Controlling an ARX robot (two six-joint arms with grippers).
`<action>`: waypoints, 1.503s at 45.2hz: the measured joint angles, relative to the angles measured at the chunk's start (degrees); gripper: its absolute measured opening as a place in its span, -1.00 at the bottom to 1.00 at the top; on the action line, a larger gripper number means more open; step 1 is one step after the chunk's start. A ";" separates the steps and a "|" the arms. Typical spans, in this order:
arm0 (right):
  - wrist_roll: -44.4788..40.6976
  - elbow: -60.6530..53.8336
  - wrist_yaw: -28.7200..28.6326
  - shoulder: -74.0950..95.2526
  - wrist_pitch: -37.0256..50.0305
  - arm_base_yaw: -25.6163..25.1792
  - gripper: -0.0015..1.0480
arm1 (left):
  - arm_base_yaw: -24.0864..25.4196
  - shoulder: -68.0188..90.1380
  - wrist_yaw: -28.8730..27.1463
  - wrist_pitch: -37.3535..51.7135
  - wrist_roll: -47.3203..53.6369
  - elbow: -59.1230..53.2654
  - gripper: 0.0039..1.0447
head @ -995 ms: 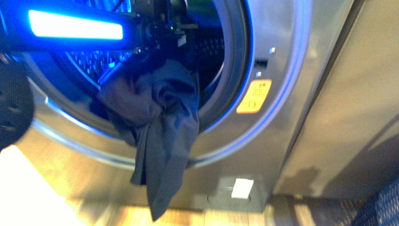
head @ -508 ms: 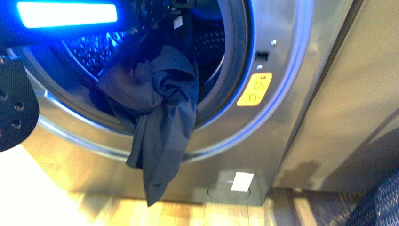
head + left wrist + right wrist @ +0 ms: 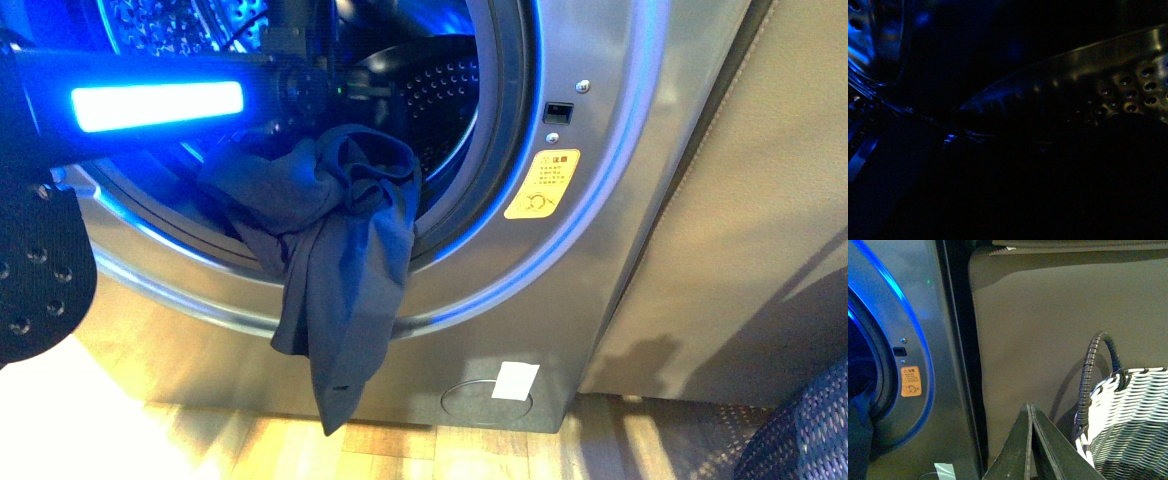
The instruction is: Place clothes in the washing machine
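the dark garment (image 3: pixel 340 250) lay draped over the porthole lip of the washing machine (image 3: pixel 600 260) at about 6 o'clock, most of it hanging outside toward the floor. the left arm (image 3: pixel 150 105) reached into the drum (image 3: pixel 440 95). whether the left gripper (image 3: pixel 345 90) held cloth could not be told, and the left wrist view was dark. a good finish probably meant taking the bunched top and drawing it deep inward until the tail cleared the lip. the right gripper (image 3: pixel 1030 440) was closed on nothing, with a woven basket (image 3: pixel 1138 410) at its 3 o'clock, contents hidden.
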 joint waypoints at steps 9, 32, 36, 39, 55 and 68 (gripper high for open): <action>0.02 0.00 0.00 0.00 0.00 0.00 -0.95 | -0.28 -11.39 1.44 11.93 0.66 -24.06 0.92; 0.02 0.00 0.00 0.00 0.00 0.00 -0.95 | -2.25 -31.58 1.55 29.92 1.51 -61.83 0.88; 0.02 0.00 -0.02 0.00 0.00 0.00 -0.95 | -2.29 -34.56 1.09 32.41 1.55 -66.27 0.88; 0.00 0.00 0.00 0.00 0.00 0.00 -0.95 | -2.47 -38.03 0.70 35.32 1.62 -71.69 0.88; 0.02 0.00 -0.02 0.00 0.00 0.00 -0.95 | -4.44 -51.63 3.30 41.51 1.25 -91.14 0.88; 0.02 0.00 0.00 0.00 0.00 0.00 -0.95 | -5.60 -64.92 7.13 42.75 -2.23 -105.00 0.88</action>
